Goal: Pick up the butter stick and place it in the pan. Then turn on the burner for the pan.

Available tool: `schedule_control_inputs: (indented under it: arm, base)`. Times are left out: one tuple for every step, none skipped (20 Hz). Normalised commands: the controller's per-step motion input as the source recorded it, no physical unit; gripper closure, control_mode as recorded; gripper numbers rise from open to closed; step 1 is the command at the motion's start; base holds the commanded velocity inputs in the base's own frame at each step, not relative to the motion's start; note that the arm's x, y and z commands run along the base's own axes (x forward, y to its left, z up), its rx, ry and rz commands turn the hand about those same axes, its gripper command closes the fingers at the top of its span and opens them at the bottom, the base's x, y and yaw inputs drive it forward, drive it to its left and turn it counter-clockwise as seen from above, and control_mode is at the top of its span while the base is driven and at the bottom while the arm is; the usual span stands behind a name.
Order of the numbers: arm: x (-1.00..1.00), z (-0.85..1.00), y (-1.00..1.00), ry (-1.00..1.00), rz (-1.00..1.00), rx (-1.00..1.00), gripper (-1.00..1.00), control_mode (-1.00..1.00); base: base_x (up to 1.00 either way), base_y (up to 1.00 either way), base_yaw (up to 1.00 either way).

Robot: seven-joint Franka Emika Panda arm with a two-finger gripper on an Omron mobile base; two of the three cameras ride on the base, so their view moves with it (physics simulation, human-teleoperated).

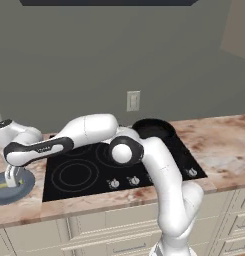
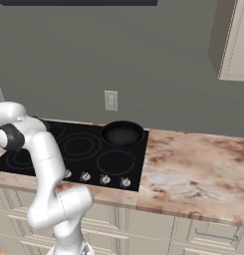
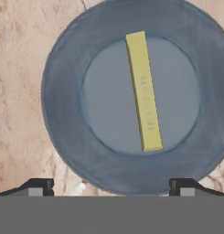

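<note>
On blue-grey plate (image 3: 63, 91), butter stick (image 3: 143, 91) with faint unreadable marks, gripper (image 3: 111, 187) spread wide above

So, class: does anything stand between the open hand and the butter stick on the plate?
Nothing visible does. The hand hangs open above the plate, and the butter stick lies bare across its middle with nothing over it.

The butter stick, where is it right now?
The butter stick lies flat on the blue-grey plate in the hand view. In the left base view that plate sits on the counter left of the stove.
</note>
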Motion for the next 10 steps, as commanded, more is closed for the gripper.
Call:
schedule_control_inputs:
  arm:
    - [0.18, -0.06, 0.24, 0.00, 0.00, 0.00, -1.00, -1.00]
    - [0.17, -0.06, 0.22, 0.00, 0.00, 0.00, -1.00, -1.00]
    - [0.17, -0.09, 0.21, 0.00, 0.00, 0.00, -1.00, -1.00]
    - [0.16, -0.10, 0.20, 0.00, 0.00, 0.00, -1.00, -1.00]
    - [0.16, -0.14, 0.23, 0.00, 0.00, 0.00, -1.00, -1.00]
    - [0.14, -0.14, 0.24, 0.00, 0.01, 0.00, -1.00, -1.00]
    - [0.12, -0.15, 0.21, 0.01, 0.01, 0.00, -1.00, -1.00]
    - [0.14, -0.15, 0.19, 0.01, 0.01, 0.00, -1.00, -1.00]
    - [0.16, -0.16, 0.23, 0.03, 0.01, 0.00, -1.00, -1.00]
    - [0.16, -0.17, 0.22, 0.03, 0.01, 0.00, -1.00, -1.00]
  base:
    - [0.00, 0.00, 0.00]
    - [0.00, 0.00, 0.00]
    - [0.00, 0.00, 0.00]
    - [0.00, 0.00, 0.00]
    - [0.00, 0.00, 0.00]
    - [0.00, 0.00, 0.00]
    - [0.00, 0.00, 0.00]
    - [0.00, 0.00, 0.00]
    - [0.00, 0.00, 0.00]
    - [0.00, 0.00, 0.00]
